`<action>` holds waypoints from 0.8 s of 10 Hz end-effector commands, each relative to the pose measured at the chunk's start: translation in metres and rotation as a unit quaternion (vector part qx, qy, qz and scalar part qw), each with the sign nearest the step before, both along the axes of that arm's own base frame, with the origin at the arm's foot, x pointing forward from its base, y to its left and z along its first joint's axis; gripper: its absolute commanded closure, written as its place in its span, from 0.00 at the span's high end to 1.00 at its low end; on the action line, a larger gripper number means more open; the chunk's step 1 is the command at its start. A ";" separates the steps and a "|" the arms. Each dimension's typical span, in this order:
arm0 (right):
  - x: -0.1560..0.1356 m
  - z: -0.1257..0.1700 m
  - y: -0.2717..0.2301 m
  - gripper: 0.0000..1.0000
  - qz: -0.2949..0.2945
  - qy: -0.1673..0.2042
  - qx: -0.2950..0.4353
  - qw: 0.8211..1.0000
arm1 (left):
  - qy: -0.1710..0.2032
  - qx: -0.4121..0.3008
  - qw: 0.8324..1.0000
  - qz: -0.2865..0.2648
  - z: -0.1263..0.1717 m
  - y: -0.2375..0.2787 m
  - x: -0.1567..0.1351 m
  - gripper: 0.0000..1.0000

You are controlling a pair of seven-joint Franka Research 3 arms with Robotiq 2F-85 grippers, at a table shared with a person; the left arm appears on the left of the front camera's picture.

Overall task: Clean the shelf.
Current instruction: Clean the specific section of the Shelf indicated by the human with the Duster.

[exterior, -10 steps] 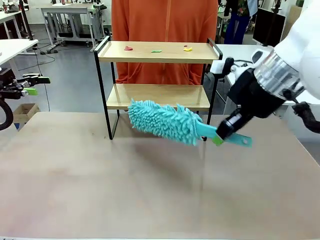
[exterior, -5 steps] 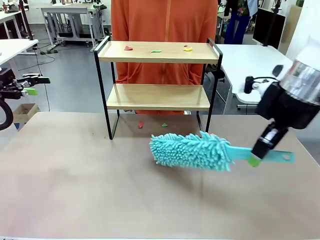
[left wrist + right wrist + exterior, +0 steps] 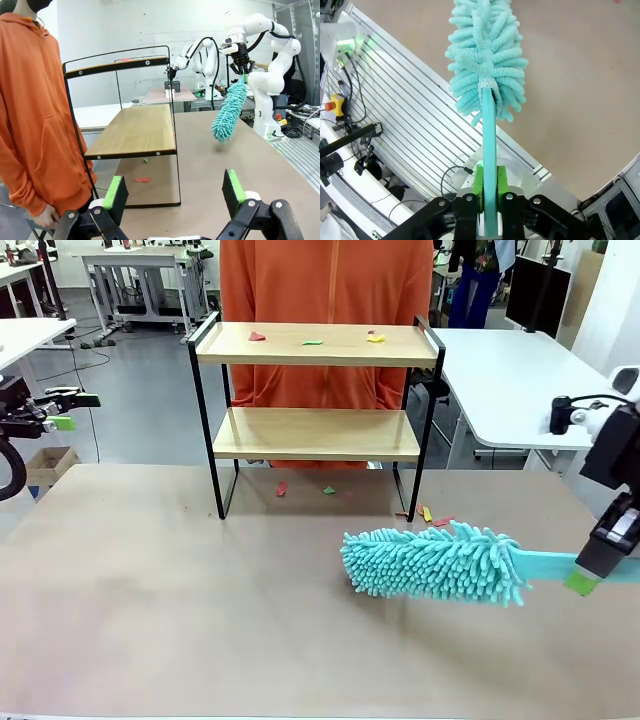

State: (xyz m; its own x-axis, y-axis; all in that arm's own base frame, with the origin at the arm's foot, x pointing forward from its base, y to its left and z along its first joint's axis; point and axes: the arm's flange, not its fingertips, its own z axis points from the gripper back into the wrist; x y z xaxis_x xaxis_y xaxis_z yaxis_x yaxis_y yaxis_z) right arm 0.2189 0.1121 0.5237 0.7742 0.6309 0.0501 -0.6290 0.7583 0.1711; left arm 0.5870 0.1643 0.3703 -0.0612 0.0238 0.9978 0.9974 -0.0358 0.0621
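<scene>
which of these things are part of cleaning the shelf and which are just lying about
In the job: shelf, teal duster in the shut right end effector, coloured scraps on its top board, loose scraps on the table.
Lying about: cardboard box on the floor, white side table, open left end effector.

The right gripper (image 3: 583, 580) is carrying the teal duster (image 3: 435, 563) rightward, away from the shelf (image 3: 315, 344); coloured scraps (image 3: 282, 488) are now lying at its feet.
</scene>
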 end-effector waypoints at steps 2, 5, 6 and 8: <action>0.001 -0.002 0.005 0.13 0.007 0.001 -0.001 1.000 | -0.005 0.001 1.000 -0.001 0.003 0.000 -0.001 1.00; 0.001 -0.002 0.005 0.13 0.007 0.001 -0.001 1.000 | -0.005 0.001 1.000 -0.001 0.003 0.000 -0.001 1.00; 0.001 -0.002 0.005 0.13 0.007 0.001 -0.001 1.000 | -0.005 0.001 1.000 -0.001 0.003 0.000 -0.001 1.00; 0.001 -0.002 0.005 0.13 0.007 0.001 -0.001 1.000 | -0.005 0.001 1.000 -0.001 0.003 0.000 -0.001 1.00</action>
State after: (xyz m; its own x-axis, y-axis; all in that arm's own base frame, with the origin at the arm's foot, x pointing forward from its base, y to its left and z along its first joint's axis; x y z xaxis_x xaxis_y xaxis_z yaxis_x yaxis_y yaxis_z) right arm 0.2189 0.1158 0.5215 0.7722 0.6341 0.0397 -0.6311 0.7582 0.1639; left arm 0.5870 0.1643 0.3703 -0.0612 0.0238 0.9978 0.9974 -0.0358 0.0621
